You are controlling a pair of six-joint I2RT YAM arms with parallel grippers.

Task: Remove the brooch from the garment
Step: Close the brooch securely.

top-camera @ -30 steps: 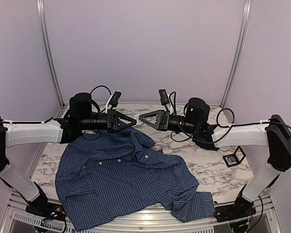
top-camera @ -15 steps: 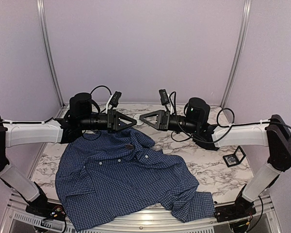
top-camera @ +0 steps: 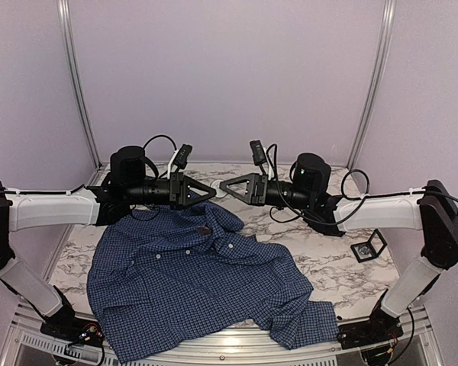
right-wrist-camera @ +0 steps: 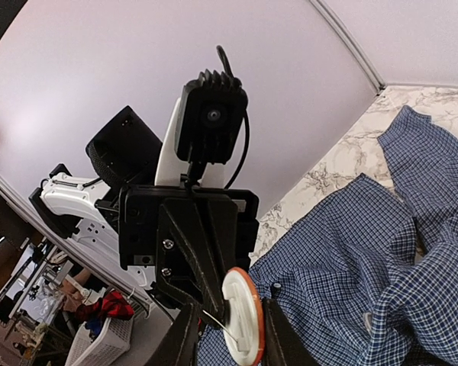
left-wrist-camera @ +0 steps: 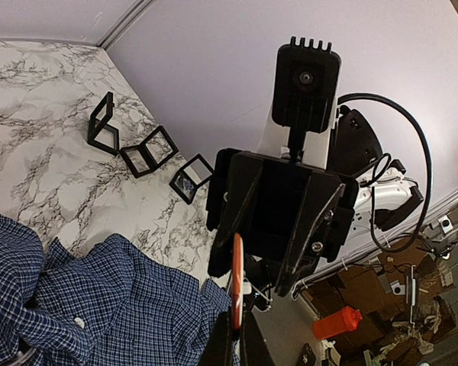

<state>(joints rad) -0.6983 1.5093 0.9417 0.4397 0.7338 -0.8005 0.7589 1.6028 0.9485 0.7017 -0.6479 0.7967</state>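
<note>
Seen from above: stretches both arms level, left gripper (top-camera: 212,191) and right gripper (top-camera: 221,185) tip to tip over the rumpled checked garment (top-camera: 191,282). Left wrist: pinches the thin orange-rimmed brooch (left-wrist-camera: 237,274) edge-on between closed fingers (left-wrist-camera: 221,347), clear of the cloth. Right wrist: flanks its round pale face, jaws part open.

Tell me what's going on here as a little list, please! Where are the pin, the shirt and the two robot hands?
Brooch: off the shirt, up in the air between the two hands
Left hand: shut on the brooch
Right hand: a finger on either side of the brooch; can't tell if it grips
Shirt: lying rumpled on the marble table, below the hands
Also there: small black frame on the table, near the right arm
</note>
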